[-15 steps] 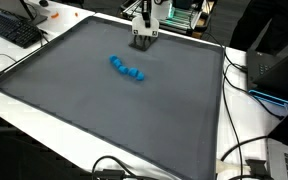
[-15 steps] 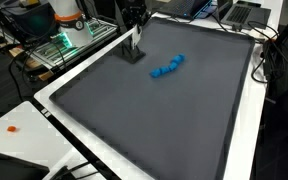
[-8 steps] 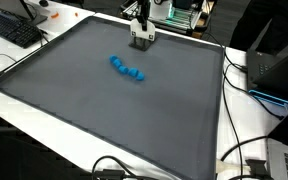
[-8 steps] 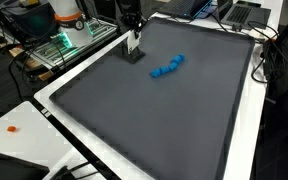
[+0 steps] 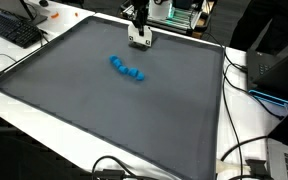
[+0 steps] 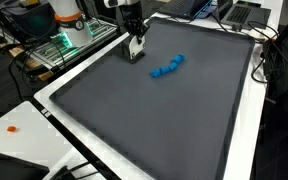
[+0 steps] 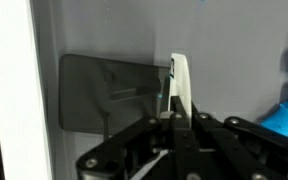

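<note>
My gripper (image 5: 139, 33) hangs over the far edge of a large dark grey mat (image 5: 84, 115), seen in both exterior views (image 6: 134, 38). It is shut on a thin white flat piece (image 5: 139, 42) that hangs edge-down just above the mat (image 6: 184, 125). In the wrist view the white piece (image 7: 181, 82) stands between the closed fingers (image 7: 174, 115), with a dark flat plate on the mat to the left. A curved chain of blue beads (image 5: 129, 70) (image 6: 167, 68) lies on the mat a short way from the gripper. It shows at the right edge of the wrist view (image 7: 287, 100).
The mat has a dark grey raised border (image 5: 227, 100). A keyboard (image 5: 14, 28) and cables lie beside it. Dark equipment (image 5: 284, 65) stands off one side. A green-lit device (image 6: 69, 40) stands behind the arm. A small orange item (image 6: 12, 128) lies on the white table.
The gripper has come down a little and drifted along the mat's far edge, carrying the white piece. The blue beads have not moved.
</note>
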Robot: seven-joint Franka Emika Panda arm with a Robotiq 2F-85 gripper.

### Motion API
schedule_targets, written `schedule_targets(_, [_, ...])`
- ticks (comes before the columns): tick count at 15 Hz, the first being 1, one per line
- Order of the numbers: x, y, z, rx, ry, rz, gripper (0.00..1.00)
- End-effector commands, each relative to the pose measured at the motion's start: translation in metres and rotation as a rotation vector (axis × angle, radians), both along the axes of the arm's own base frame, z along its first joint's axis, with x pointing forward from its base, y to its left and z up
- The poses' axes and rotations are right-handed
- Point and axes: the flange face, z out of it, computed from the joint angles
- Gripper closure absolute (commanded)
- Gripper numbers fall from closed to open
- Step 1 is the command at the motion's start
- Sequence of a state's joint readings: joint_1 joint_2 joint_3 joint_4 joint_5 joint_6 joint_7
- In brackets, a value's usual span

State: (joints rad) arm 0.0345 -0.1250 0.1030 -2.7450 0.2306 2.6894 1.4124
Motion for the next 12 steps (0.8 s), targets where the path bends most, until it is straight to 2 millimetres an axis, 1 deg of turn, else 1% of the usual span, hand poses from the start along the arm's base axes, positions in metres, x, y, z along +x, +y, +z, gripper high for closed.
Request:
schedule_targets(1, [0.0019,-0.0035,-0.0122,0.012,-0.001,-0.053,0.99])
schedule_targets(5, [0.0035,-0.0081,-0.0172,0.026,-0.005,-0.104,0.99])
schedule_targets(7, [0.0003,-0.0092,-0.0180,0.027,-0.007,-0.114,0.99])
schedule_targets(12, [0.0024,-0.0124,-0.0146,0.042,-0.012,-0.140,0.99])
